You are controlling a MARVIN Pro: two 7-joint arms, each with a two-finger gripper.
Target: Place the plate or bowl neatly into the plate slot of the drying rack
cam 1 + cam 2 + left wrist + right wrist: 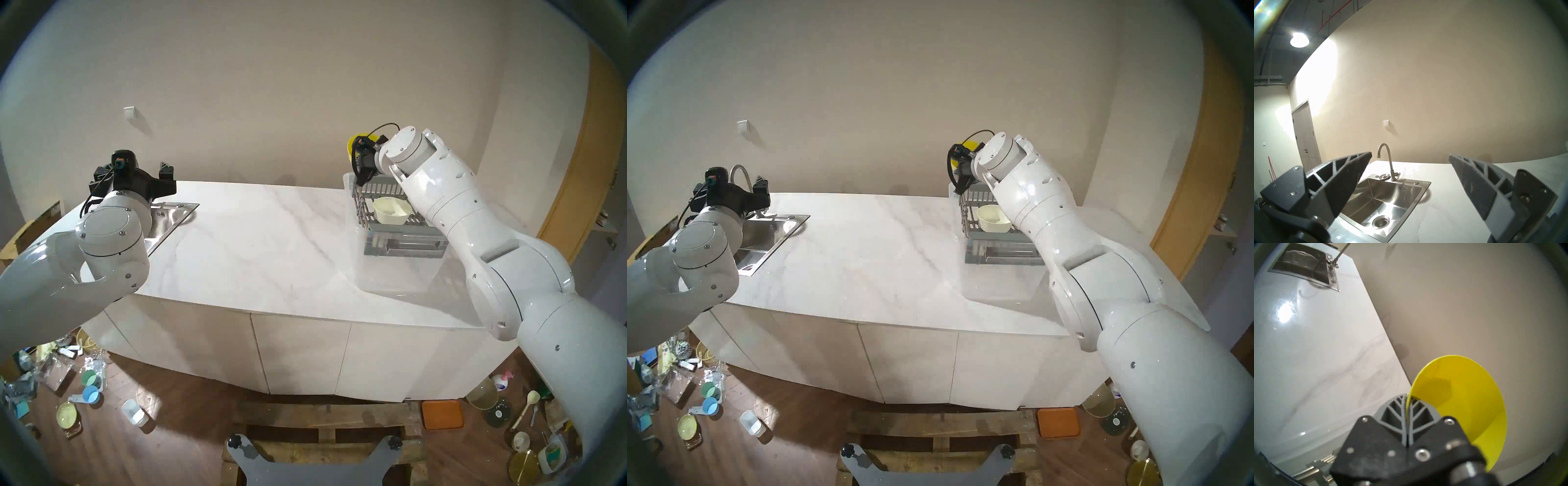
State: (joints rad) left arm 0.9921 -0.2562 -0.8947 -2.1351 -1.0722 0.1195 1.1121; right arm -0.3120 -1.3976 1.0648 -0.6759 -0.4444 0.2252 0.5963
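Right wrist, pincer (1407, 405) pinching yellow plate (1463, 405)

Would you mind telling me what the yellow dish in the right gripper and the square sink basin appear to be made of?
The yellow dish looks like thin glossy plastic: uniform saturated colour, a very slim rim pinched in the shut right gripper. The square sink basin looks like brushed stainless steel: grey metallic sheen, soft streaked reflections, crisp folded corners.
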